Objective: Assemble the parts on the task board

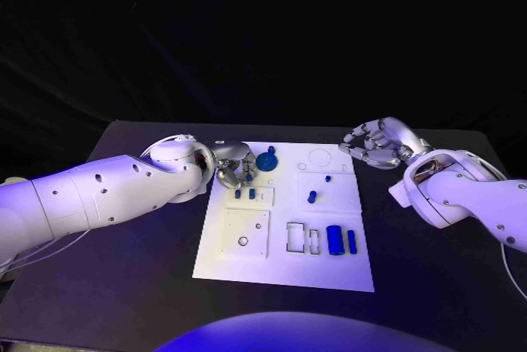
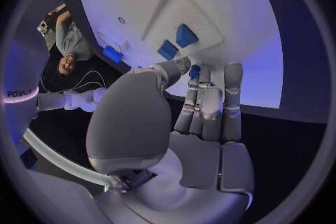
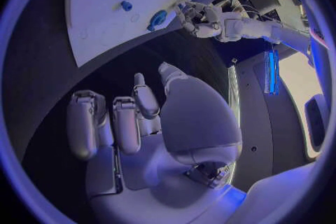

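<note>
Now the left hand (image 1: 228,168) hovers over the far left corner of the flat white rectangular task board (image 1: 330,272), fingers curled near a round blue disc-shaped part (image 1: 267,161); whether it pinches the part I cannot tell. Two small blue blocks (image 1: 245,193) lie just below it. The right hand (image 1: 377,143) hangs off the board over the black tabletop (image 1: 121,291), fingers loosely curled on nothing. Best to settle the fingertips squarely before lifting.

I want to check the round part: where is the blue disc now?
In the head view the blue disc is at the task board's far left corner, right beside the left hand.
</note>
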`<state>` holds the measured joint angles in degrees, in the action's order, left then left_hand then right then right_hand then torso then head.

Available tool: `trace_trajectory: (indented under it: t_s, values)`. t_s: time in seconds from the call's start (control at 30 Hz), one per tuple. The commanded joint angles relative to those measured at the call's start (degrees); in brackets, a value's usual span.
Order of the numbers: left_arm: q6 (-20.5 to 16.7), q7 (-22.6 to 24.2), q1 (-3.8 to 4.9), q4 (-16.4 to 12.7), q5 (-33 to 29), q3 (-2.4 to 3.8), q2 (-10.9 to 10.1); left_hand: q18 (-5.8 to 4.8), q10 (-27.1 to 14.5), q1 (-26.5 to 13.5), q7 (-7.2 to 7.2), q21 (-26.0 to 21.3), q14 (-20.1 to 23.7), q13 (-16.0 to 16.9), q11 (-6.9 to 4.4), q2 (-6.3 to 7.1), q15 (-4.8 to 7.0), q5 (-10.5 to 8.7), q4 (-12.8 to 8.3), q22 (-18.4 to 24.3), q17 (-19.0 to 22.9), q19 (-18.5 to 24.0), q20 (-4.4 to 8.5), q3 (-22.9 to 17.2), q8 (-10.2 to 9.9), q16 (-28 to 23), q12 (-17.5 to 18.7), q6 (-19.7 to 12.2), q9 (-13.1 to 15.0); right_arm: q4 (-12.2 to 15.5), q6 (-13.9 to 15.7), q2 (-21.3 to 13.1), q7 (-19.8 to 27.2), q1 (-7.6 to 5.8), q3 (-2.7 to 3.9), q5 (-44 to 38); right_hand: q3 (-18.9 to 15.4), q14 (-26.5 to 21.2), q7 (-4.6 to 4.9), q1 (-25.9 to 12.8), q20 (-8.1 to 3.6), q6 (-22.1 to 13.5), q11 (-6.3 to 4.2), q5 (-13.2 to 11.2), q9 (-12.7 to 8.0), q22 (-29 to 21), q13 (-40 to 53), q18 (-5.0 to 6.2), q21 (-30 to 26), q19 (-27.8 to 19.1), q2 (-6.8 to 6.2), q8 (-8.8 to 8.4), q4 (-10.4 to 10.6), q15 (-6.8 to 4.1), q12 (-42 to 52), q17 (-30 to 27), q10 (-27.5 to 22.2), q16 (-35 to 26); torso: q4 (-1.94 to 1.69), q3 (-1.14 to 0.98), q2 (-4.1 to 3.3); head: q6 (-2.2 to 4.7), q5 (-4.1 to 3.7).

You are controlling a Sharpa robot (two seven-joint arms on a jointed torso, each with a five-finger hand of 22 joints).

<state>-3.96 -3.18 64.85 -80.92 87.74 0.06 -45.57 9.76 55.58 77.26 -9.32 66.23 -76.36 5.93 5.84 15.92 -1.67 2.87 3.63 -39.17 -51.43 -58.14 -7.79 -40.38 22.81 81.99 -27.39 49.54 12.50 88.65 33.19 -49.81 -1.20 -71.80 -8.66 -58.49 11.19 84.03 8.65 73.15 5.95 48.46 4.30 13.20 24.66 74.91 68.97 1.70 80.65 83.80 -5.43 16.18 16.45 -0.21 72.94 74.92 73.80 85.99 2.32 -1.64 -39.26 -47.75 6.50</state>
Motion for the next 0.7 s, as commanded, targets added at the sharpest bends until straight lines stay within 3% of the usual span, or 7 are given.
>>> trace_trajectory:
  t_s: [0.03,0.3,0.43,0.53,0.7]
  values:
    - [0.63,-0.24,-0.02,-0.13,-0.01,0.01,0.04,0.32,-0.39,-0.21,-0.02,-0.34,0.61,-0.05,0.12,0.15,-0.17,0.2,0.28,0.34,0.35,0.58,0.02,0.26,-0.35,-0.26,0.32,-0.52,-0.1,0.02,-0.48,0.0,0.42,0.04,0.0,-0.3,0.44,3.77,0.04,-0.47,-0.03,0.34,-0.36,0.22,-0.05,8.33,-0.02,0.91,-0.23,0.13,0.02,0.35,0.06,0.0,-0.01,5.8,0.12,-0.3,0.0,0.01,-0.02,0.05,-0.02]
    - [-0.01,-0.25,-0.02,-0.1,0.24,0.01,-0.08,0.47,-0.9,-0.26,-0.07,-0.86,0.99,-0.09,0.29,0.36,-0.34,0.2,0.38,1.2,1.07,1.08,-0.07,0.47,-0.72,-0.43,0.64,-0.79,-0.13,0.02,-0.43,-0.02,0.38,0.05,0.0,-0.3,0.44,3.77,0.04,-0.47,-0.03,0.34,-0.36,0.22,-0.05,8.33,-0.02,0.91,-0.23,0.13,0.02,0.35,0.06,0.0,-0.01,5.8,0.12,-0.3,0.01,0.02,-0.01,0.1,-0.02]
    - [-0.43,-0.29,-0.02,0.01,0.28,0.01,-0.21,0.57,-3.43,-0.02,0.18,-1.57,1.64,-0.63,1.06,0.45,-0.98,0.21,0.52,2.13,2.12,1.47,-0.52,1.07,-2.73,-0.58,2.33,-3.16,-0.68,-0.07,-0.85,-0.04,-0.04,0.06,0.0,-0.32,0.61,3.57,0.08,-0.5,-0.04,0.16,-0.34,0.21,-0.17,7.9,-1.66,1.08,-0.88,-0.26,-0.16,0.31,0.02,0.0,-1.4,5.05,-1.19,-0.68,-0.01,0.04,0.01,0.14,-0.03]
    - [-1.17,-0.29,-0.02,0.29,0.29,0.02,-0.38,0.77,-5.92,0.54,0.37,-2.33,2.44,-1.41,1.81,0.24,-1.63,0.22,0.55,3.39,3.68,2.2,-1.03,2.06,-3.74,-0.86,3.87,-4.11,-1.05,-0.19,-1.32,-0.04,-0.21,0.06,0.0,-0.99,2.29,1.95,0.18,-0.08,-0.08,-0.77,-0.36,0.19,-0.63,4.39,-19.13,2.32,-6.3,-3.29,-1.0,0.37,0.08,-0.1,-17.86,-0.46,-12.57,-4.13,0.01,0.03,0.04,0.19,-0.04]
    - [-2.7,0.04,-0.01,1.22,-0.48,0.1,-1.06,0.9,-6.64,1.13,0.2,-2.74,3.97,-1.69,2.07,-0.22,-1.88,0.25,0.67,3.91,6.94,2.57,-1.16,2.34,-4.03,-1.72,4.28,-4.09,-1.16,-0.59,-2.27,-0.05,-0.18,0.07,0.0,-1.96,5.45,1.51,0.3,1.25,-0.15,-0.96,-0.14,0.21,-1.08,2.59,-31.36,2.82,-9.39,-4.18,-2.85,0.94,0.08,-0.01,-32.28,-3.13,-15.63,-6.39,0.06,0.03,0.06,0.36,-0.1]
